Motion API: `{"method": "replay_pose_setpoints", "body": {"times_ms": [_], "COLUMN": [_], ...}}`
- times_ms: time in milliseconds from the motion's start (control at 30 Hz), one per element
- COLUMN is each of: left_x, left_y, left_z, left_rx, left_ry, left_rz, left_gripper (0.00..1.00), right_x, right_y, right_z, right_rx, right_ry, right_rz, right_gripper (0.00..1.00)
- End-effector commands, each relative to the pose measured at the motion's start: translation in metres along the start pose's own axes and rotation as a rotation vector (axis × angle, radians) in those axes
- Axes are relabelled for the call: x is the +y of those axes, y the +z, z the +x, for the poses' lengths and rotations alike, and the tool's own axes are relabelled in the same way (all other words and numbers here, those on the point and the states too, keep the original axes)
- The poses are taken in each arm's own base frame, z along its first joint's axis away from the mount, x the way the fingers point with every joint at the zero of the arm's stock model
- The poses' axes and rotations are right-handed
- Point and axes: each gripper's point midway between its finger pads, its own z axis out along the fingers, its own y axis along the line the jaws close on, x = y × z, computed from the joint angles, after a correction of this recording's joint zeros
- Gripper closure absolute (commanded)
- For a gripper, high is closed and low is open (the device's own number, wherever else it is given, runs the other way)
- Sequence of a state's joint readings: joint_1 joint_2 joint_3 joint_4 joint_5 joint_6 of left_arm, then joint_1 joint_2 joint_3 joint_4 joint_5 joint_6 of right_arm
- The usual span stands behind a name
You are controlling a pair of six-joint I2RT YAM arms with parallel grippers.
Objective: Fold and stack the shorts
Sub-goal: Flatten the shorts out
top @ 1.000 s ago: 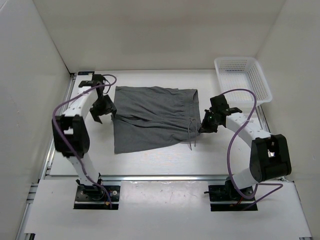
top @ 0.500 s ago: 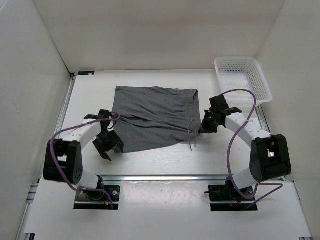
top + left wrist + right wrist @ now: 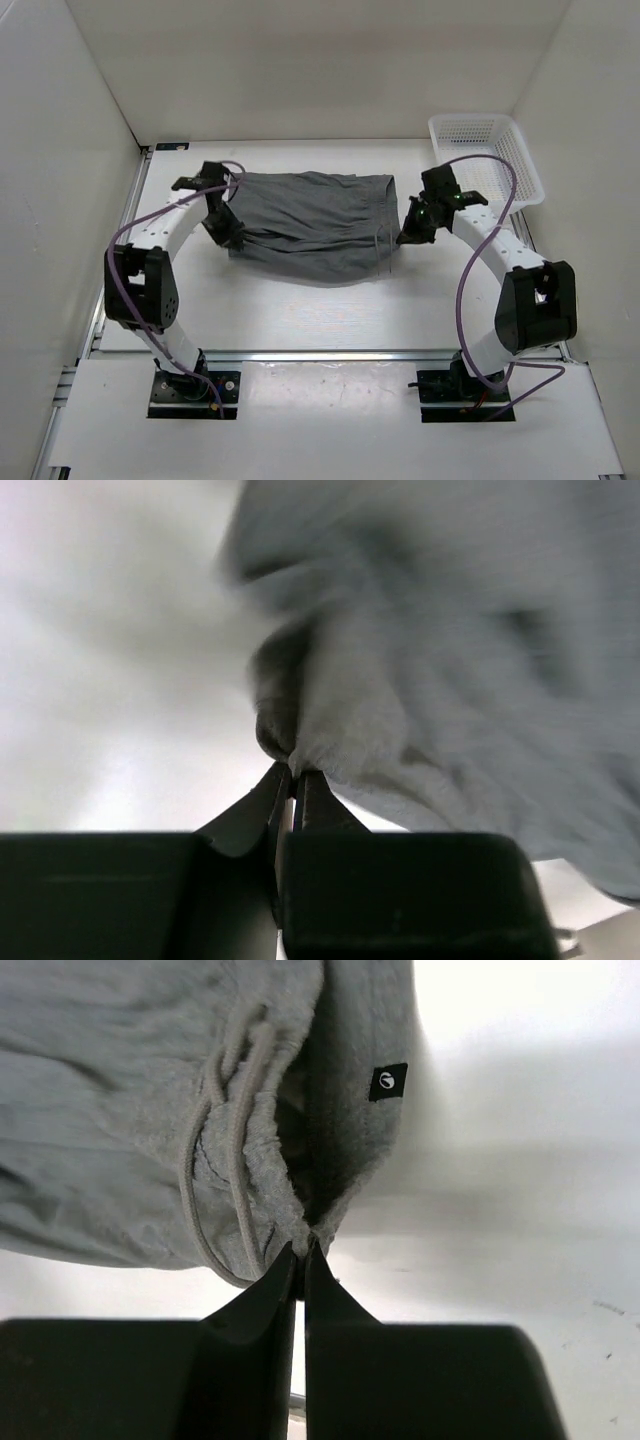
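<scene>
The grey shorts [image 3: 310,225] lie across the middle of the table, their near half lifted and sagging between the two arms. My left gripper [image 3: 232,238] is shut on the shorts' left leg hem [image 3: 300,750], a bunch of cloth pinched at the fingertips. On the right, my right gripper [image 3: 407,236] is shut on the waistband edge [image 3: 305,1235], beside the looped drawstring [image 3: 235,1140] and a small black label [image 3: 388,1082]. The drawstring ends [image 3: 382,262] dangle near the waistband.
A white mesh basket [image 3: 485,160] stands at the back right corner. White walls close in the table on the left, back and right. A metal rail [image 3: 330,355] runs along the near edge by the arm bases.
My left gripper went from open at the near left corner to shut on the hem and carried it back. My right gripper moved back too, and the shorts' near edge has risen and shifted away.
</scene>
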State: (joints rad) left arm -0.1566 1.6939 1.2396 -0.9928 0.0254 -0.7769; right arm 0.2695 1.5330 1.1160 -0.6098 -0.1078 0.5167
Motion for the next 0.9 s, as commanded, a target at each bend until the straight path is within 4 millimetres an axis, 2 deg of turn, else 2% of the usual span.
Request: {"method": "replay_pose_setpoints", "body": {"times_ms": [0, 67, 100, 133, 233, 267, 333, 367, 400, 500, 533, 600, 633, 700, 800, 867], "left_x": [-0.011, -0.009, -0.008, 0.001, 0.013, 0.024, 0.033, 0.046, 0.049, 0.060, 0.060, 0.057, 0.055, 0.054, 0.052, 0.052], "left_y": [-0.064, -0.091, -0.098, -0.095, -0.098, -0.084, -0.075, -0.056, -0.049, -0.026, -0.022, -0.018, -0.018, -0.020, -0.022, -0.022], "left_z": [-0.034, -0.040, -0.040, -0.037, -0.020, -0.004, 0.010, 0.027, 0.036, 0.057, 0.059, 0.065, 0.068, 0.064, 0.061, 0.061], "left_rx": [-0.170, -0.223, -0.231, -0.216, -0.201, -0.152, -0.140, -0.087, -0.060, -0.004, 0.011, 0.023, 0.025, 0.010, 0.002, 0.002], "left_ry": [0.022, 0.013, 0.016, -0.001, 0.001, 0.001, 0.003, 0.001, 0.002, -0.001, -0.002, 0.014, 0.028, 0.028, 0.029, 0.029], "left_rz": [0.056, 0.097, 0.121, 0.116, 0.139, 0.115, 0.125, 0.094, 0.099, 0.083, 0.082, 0.078, 0.079, 0.078, 0.086, 0.086], "left_gripper": [0.90, 0.90, 0.90, 0.90, 0.90, 0.90, 0.90, 0.90, 0.90, 0.90, 0.90, 0.90, 0.90, 0.90, 0.90, 0.90], "right_x": [0.008, 0.011, 0.010, 0.007, -0.005, -0.015, -0.028, -0.034, -0.049, -0.069, -0.070, -0.067, -0.062, -0.058, -0.041, -0.042], "right_y": [-0.029, -0.048, -0.053, -0.057, -0.058, -0.054, -0.049, -0.048, -0.038, -0.025, -0.024, -0.028, -0.032, -0.037, -0.038, -0.021], "right_z": [-0.035, -0.042, -0.038, -0.038, -0.010, 0.008, 0.033, 0.043, 0.068, 0.103, 0.108, 0.105, 0.099, 0.082, 0.046, 0.034], "right_rx": [-0.078, -0.127, -0.121, -0.130, -0.085, -0.056, -0.012, -0.001, 0.059, 0.146, 0.159, 0.133, 0.110, 0.048, -0.023, -0.004], "right_ry": [-0.022, -0.042, -0.041, -0.034, -0.037, -0.031, -0.013, -0.011, 0.002, 0.029, 0.041, 0.049, 0.057, 0.054, 0.041, 0.037], "right_rz": [-0.010, -0.028, -0.025, -0.024, -0.013, 0.001, 0.023, 0.028, 0.059, 0.102, 0.100, 0.088, 0.077, 0.075, 0.050, 0.076], "right_gripper": [1.00, 1.00, 1.00, 1.00, 1.00, 1.00, 1.00, 1.00, 1.00, 1.00, 0.88, 0.67, 0.64, 0.62, 0.62, 0.62]}}
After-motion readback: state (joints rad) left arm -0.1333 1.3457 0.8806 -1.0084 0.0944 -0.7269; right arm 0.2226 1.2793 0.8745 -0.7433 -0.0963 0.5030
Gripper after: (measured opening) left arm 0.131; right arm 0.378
